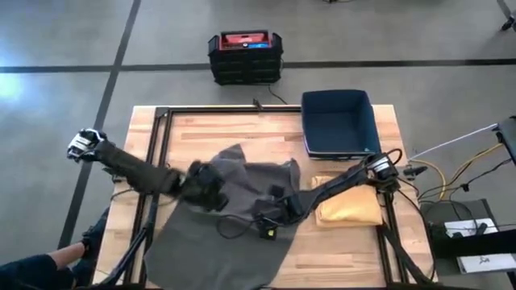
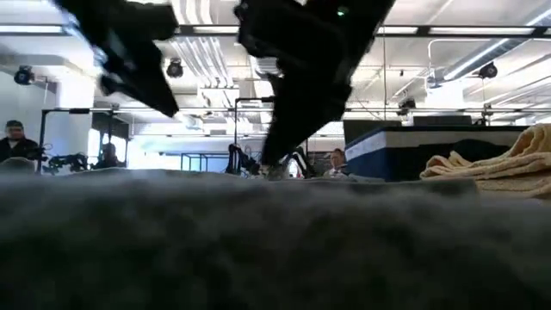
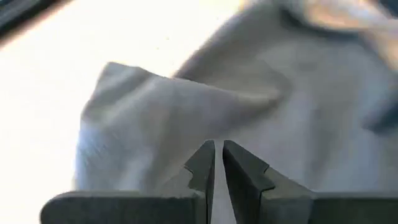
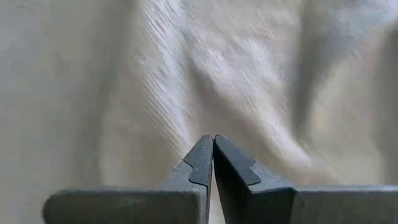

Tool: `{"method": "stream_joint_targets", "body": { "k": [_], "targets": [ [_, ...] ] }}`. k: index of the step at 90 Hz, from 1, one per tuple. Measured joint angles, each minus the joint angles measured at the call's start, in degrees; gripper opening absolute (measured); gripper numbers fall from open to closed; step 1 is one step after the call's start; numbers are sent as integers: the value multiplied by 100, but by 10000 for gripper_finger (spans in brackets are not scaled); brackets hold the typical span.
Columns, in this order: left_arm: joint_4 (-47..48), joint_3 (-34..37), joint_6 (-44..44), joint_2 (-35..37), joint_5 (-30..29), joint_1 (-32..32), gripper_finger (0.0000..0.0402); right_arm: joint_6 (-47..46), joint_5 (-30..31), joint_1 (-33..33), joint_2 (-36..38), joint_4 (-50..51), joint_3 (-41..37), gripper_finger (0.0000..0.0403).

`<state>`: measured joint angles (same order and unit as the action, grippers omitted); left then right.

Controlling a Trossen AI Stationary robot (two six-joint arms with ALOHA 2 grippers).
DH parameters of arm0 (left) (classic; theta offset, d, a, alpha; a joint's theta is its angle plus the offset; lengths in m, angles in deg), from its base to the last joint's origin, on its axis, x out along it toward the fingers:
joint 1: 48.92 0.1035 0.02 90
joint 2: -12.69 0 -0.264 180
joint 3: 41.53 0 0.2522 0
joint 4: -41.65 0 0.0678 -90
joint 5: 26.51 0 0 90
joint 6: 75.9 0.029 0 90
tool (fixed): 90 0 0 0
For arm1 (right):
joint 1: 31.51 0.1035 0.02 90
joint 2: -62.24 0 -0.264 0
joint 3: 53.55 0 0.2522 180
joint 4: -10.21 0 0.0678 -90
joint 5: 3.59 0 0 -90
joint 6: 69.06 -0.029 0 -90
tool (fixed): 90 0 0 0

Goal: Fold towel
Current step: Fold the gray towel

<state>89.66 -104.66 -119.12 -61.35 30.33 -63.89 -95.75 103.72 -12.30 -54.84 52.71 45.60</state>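
Towel: a grey towel [image 1: 242, 213] lies rumpled on the wooden table [image 1: 347, 258], spread from the middle toward the near edge, with one corner pointing to the far side and a broad flap reaching the front edge.
Towel, low view: its nap [image 2: 275, 241] fills the whole foreground, blurred.
Left gripper: the left gripper [image 1: 211, 196] is over the towel's left-middle part; in the left wrist view [image 3: 218, 150] the tips stand almost together with only a thin slit between them, and nothing shows pinched there, with a raised fold of the cloth [image 3: 186, 106] just ahead.
Right gripper: the right gripper [image 1: 270, 224] is over the towel's centre, a little nearer the front than the left one; in the right wrist view [image 4: 212, 142] the tips meet, pressed shut, with creased cloth [image 4: 236, 74] right beyond them. Whether any cloth is caught between them cannot be told.
Arms: the left arm [image 1: 133, 169] reaches in from the table's left edge, the right arm [image 1: 347, 181] from its right side; both come down from above in the low view.
Yellow towel: a folded yellow towel [image 1: 348, 205] lies to the right of the grey one, under the right arm; its stack [image 2: 495, 164] shows at the right in the low view.
Bin: a dark blue bin [image 1: 339, 122] sits at the far right corner of the table.
Crate: a black and red crate [image 1: 245, 56] stands on the floor beyond the table.
People: several people [image 2: 13, 142] show in the room far behind.
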Motion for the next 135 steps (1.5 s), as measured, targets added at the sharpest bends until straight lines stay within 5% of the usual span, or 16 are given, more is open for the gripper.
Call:
{"method": "stream_joint_targets", "body": {
  "k": [27,48,64,91,115,135],
  "targets": [
    [-1269,21,2392,-563,2114,2963,21,-558,20,82,-256,-224,-251,0],
    [-2002,129,2811,-1651,3209,3679,21,-678,26,161,-478,-399,-244,0],
    [-2149,-20,3141,-2411,3005,3742,21,-688,68,169,-531,-468,-232,0],
    [-1476,-42,3242,-2437,907,4341,21,-740,45,235,-529,-420,-232,0],
    [-1078,-26,3231,-2237,1058,5198,21,-724,-36,272,-518,-396,-232,0],
    [-930,-30,3225,-958,1767,4783,21,-342,-166,108,-12,-77,-182,0]
  ]
}}
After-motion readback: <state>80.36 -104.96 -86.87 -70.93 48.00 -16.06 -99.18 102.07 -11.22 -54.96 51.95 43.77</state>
